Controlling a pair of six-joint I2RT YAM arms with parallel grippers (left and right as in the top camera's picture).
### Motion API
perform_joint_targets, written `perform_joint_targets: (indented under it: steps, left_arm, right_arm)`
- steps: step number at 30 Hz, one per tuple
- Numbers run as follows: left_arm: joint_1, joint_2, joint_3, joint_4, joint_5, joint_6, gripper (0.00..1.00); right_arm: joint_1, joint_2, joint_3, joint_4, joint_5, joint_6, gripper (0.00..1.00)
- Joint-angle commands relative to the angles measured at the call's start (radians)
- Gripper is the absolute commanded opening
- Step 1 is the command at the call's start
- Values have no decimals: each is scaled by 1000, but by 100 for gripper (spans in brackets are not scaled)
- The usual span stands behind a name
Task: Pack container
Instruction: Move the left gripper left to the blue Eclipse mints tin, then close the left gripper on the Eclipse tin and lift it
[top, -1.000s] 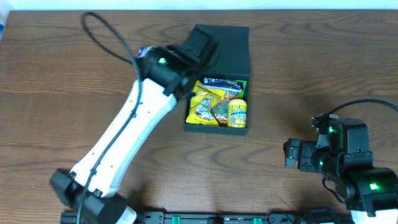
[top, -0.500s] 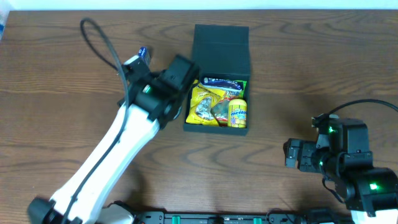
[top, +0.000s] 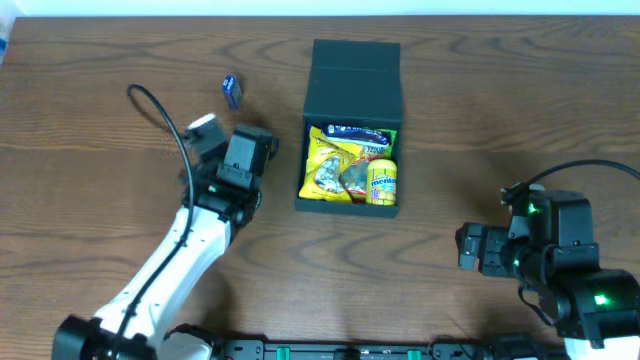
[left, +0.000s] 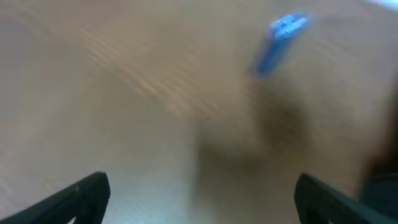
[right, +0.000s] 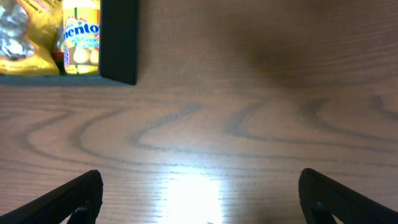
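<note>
Lettering on the yellow tube (right: 81, 37) reads "mentos"; it lies in the open container (top: 352, 75), upper centre of the overhead view, on the worktop (top: 500, 120); left jaws and right jaws both spread wide.

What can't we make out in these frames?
Left wrist: all motion blur; the blue item is a smear, no shape or label.
Overhead: that blue item is too small to identify; what lies under the top packets in the box is hidden.
Right wrist: frame edge cuts the box to one corner.
</note>
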Motion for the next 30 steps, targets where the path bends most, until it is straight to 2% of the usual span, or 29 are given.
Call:
perform_joint_targets:
  steps: [1,7,11,15,30]
  left_arm:
    - [24,58,-106,196,113,399,95]
    - [92,233,-146,434,109,470,95]
    - [114,359,-145,669,148,564,96]
    - [139,464,-134,827,177,577,95]
    - [209,681,115,850,300,553,96]
  right_arm:
    - [-8,-6,1,1,0,12,99]
    - [-8,-6,1,1,0,12,99]
    - [-8,-6,1,1,0,12,99]
    - [-8,-6,1,1,0,12,99]
    - [-8,-6,1,1,0,12,99]
